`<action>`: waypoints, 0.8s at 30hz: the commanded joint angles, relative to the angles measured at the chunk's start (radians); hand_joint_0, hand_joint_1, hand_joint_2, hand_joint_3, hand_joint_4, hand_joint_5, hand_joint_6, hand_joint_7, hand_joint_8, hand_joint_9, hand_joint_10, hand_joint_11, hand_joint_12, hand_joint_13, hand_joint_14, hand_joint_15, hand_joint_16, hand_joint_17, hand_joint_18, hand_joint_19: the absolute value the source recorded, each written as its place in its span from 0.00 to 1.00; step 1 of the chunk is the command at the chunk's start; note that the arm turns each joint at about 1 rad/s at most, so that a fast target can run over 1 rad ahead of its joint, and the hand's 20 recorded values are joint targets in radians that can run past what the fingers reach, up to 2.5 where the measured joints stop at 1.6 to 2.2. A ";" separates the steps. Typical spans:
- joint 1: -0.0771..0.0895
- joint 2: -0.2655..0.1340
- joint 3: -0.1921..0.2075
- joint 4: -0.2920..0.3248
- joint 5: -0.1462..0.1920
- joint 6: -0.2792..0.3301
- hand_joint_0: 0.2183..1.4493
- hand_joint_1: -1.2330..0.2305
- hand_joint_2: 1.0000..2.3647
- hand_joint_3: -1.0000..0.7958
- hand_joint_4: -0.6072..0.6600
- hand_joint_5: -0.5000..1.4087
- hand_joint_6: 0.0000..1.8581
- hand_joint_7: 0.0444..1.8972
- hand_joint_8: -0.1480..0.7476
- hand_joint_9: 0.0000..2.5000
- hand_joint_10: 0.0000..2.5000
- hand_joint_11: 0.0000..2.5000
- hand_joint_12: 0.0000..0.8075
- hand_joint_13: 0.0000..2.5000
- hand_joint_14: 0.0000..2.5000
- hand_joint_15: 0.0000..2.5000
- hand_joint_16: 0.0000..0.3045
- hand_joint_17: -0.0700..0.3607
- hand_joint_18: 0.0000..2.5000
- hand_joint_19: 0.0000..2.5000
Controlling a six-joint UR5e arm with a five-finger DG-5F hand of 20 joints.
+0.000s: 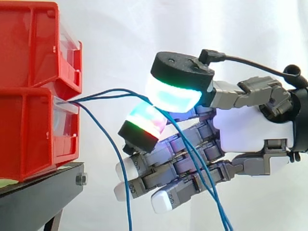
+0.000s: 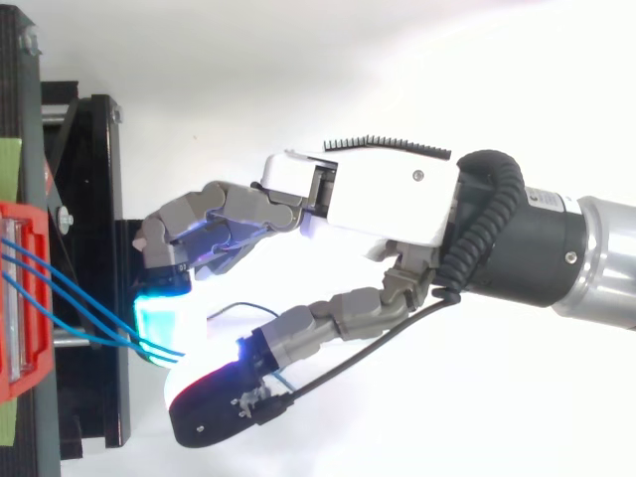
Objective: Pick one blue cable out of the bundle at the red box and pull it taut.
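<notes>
Several blue cables leave the front of the lower red box and run right in a slight bow to my hand. A cyan-glowing pad and a red-green pad close on them about one hand's width from the box. Past the pinch the cables drop across the other fingers and off the bottom edge. One more blue cable hangs loose from the box in a curve down and to the right. From above, the cables cross from the red box to the cyan pad of the hand.
A second red box is stacked on the lower one, both on the black stand. A white curtain hangs behind. To the right of the boxes there is only the arm and open space.
</notes>
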 commanded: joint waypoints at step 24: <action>0.000 0.000 -0.001 0.000 -0.002 0.002 0.34 0.30 0.00 0.28 0.56 0.16 0.45 0.63 0.45 0.25 0.00 0.20 0.48 0.18 0.00 0.04 0.17 0.44 0.26 0.15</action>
